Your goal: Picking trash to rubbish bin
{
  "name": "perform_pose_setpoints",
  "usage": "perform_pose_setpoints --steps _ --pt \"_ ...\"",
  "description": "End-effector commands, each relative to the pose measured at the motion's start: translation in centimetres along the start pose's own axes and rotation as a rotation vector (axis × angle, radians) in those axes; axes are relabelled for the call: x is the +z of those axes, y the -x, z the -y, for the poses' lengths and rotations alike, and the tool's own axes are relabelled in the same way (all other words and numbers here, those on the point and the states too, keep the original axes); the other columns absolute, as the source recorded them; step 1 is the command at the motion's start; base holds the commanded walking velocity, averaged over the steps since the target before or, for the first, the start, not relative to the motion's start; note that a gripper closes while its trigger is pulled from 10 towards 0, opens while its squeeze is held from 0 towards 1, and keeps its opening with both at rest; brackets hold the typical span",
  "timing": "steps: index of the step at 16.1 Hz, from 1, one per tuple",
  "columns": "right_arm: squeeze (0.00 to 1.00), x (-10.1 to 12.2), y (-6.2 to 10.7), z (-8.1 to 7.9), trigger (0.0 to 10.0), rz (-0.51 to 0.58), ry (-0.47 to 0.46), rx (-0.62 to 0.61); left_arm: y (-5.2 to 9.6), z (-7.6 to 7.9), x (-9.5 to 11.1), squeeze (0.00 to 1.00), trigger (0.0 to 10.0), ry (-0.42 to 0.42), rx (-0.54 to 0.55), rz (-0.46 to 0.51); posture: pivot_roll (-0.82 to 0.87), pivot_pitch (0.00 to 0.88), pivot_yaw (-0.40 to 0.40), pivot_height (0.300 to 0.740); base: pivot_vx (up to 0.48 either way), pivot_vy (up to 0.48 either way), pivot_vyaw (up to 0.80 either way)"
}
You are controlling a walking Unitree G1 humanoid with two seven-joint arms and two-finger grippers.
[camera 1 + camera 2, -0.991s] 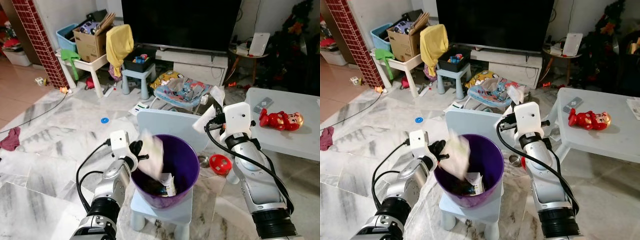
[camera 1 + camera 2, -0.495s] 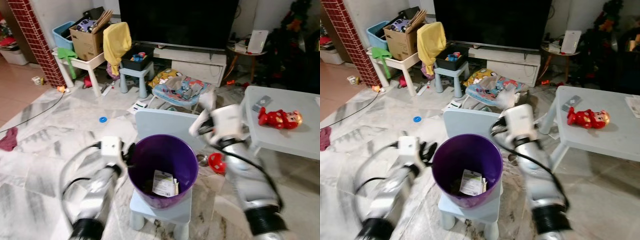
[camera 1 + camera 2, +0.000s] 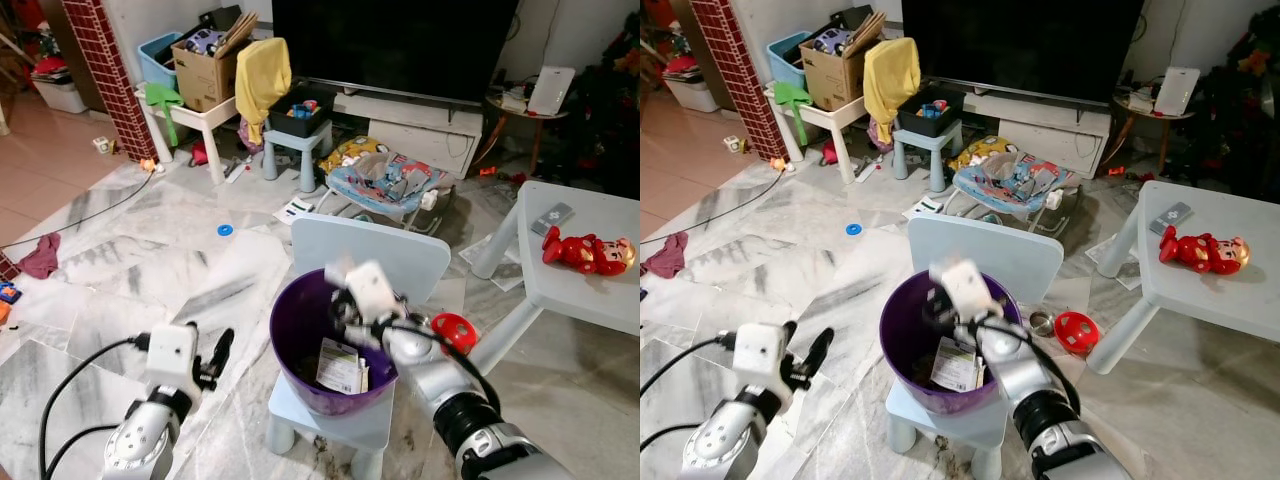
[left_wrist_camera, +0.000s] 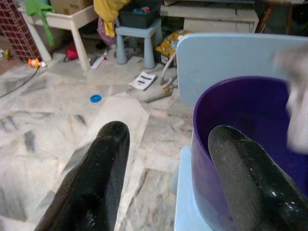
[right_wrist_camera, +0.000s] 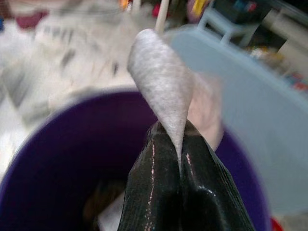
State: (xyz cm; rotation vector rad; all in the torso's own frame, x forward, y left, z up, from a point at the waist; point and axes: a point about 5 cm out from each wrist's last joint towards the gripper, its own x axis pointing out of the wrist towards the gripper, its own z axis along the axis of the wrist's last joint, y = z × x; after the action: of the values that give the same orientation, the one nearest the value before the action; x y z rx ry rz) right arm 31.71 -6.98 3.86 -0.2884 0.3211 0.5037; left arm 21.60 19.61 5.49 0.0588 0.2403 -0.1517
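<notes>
Marble floor tiles spread out before me, littered with toys, and a purple bin (image 3: pixel 330 345) stands on a small pale blue chair (image 3: pixel 372 262) right in front of me. Over the bin's far rim hangs my right gripper (image 5: pixel 179 161), its two black fingers (image 5: pixel 154 192) pressed tight together on a scrap of white tissue (image 5: pixel 161 77). That scrap looks almost weightless and limp; it curls up from the fingertips in a soft fold and would crumple or tear rather than resist. A pinch at any edge is enough, as I have it now, and I judge it may cling to the pads or drift sideways when let go, so release should come well inside the rim. The tissue sticks out beyond my fingertips, above the bin's dark inside, where printed paper trash (image 3: pixel 342 368) already lies at the bottom. My left gripper (image 4: pixel 168 159) hangs low beside the bin's outer wall, fingers spread apart and holding nothing.
</notes>
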Motion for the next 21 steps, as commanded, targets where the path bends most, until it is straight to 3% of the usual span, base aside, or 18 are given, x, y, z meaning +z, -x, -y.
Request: perform_pose_setpoints --steps 1,2,3,5,18,20,21 --pt "0.00 -0.6 0.0 0.0 0.0 -0.026 0.027 0.009 0.2 0.2 0.3 1.00 10.0 0.000 -0.006 0.001 0.18 0.012 -0.041 0.740 0.000 0.000 0.00" --pt "0.00 -1.0 0.0 -0.2 2.0 -0.039 0.028 0.018 0.4 0.3 0.2 1.00 10.0 0.007 -0.008 -0.007 0.19 0.013 -0.039 0.740 0.000 0.000 0.00" --pt "0.00 -1.7 0.1 -0.4 9.8 -0.069 0.025 0.018 0.6 0.5 -0.4 1.00 10.0 0.029 -0.011 -0.030 0.19 0.014 -0.040 0.740 0.000 0.000 0.00" --pt "1.00 -1.7 0.1 -0.5 10.0 -0.066 0.000 0.027 0.7 0.3 -1.4 1.00 10.0 0.057 -0.003 -0.069 0.19 0.016 -0.038 0.740 0.000 0.000 0.00" --pt "1.00 -0.6 -0.2 -0.3 10.0 0.004 0.021 0.022 -0.4 -2.6 -6.2 1.00 10.0 0.063 0.007 -0.151 0.18 0.019 -0.036 0.740 0.000 0.000 0.00" --pt "1.00 0.2 -0.3 0.3 10.0 0.060 0.015 -0.016 -1.0 -3.2 -6.4 1.00 10.0 0.021 0.011 -0.135 0.17 0.019 -0.038 0.740 0.000 0.000 0.00" --pt "1.00 1.4 -0.2 1.2 10.0 0.141 -0.001 -0.073 -2.1 -3.6 -5.1 1.00 10.0 -0.032 0.037 -0.049 0.16 0.018 -0.040 0.740 0.000 0.000 0.00"
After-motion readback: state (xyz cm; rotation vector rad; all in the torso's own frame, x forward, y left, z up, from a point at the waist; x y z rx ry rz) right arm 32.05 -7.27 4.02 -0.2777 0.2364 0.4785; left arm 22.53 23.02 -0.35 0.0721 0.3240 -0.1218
